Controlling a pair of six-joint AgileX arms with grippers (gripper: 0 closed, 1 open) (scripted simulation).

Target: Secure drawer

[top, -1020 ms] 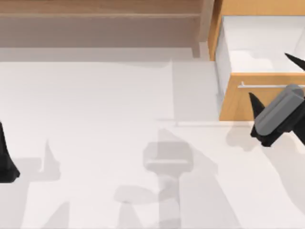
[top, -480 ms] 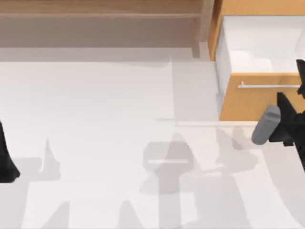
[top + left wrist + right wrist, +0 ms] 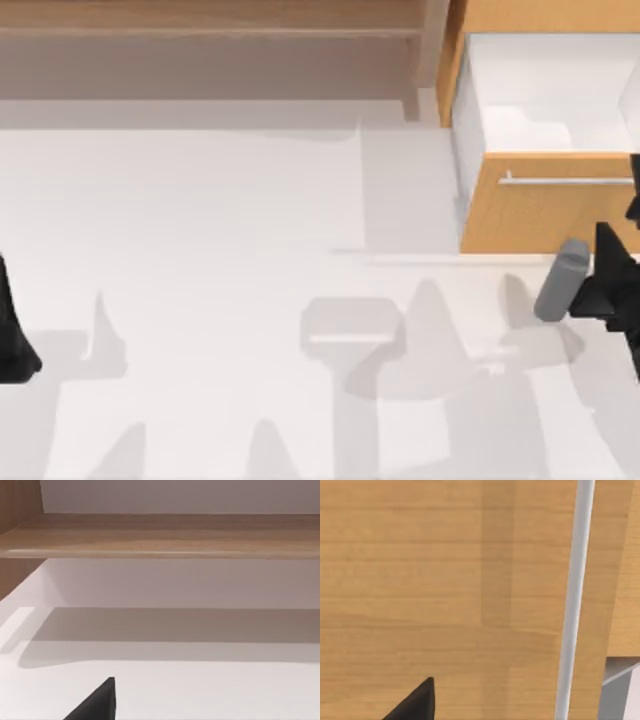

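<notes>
Left gripper (image 3: 12,330): parked at the left edge of the table (image 3: 200,220), about midway down that edge, well apart from everything else. Whether it is released or clenched cannot be told. It holds nothing that can be seen.

Shelf unit (image 3: 200,40): dull brown wood, running along the table's far edge from the far left corner most of the way across. The left wrist view looks at its long shelf board (image 3: 160,535), with bare white table beneath it.

Drawer (image 3: 540,215): at the far right corner of the table, just beside the right end of the shelf unit.
- It stands pulled out; from above, its white inner walls (image 3: 465,110) lie exposed behind the orange-tan front panel.
- The silver bar handle (image 3: 565,181) runs level across the upper part of the front panel.
- The right wrist view is close on the front panel (image 3: 420,580), and the handle (image 3: 572,605) crosses the frame as a pale bar.

Right gripper (image 3: 618,195): at the right edge of the table, in front of the drawer's front panel and near the right end of the handle.
- It is released. Its two black fingers (image 3: 605,255) stand apart, with orange panel showing between them, and grasp nothing.
- Whether a fingertip touches the panel or the handle cannot be told.
- The grey wrist housing (image 3: 558,282) sits just to its left, over bare table below the panel.
</notes>
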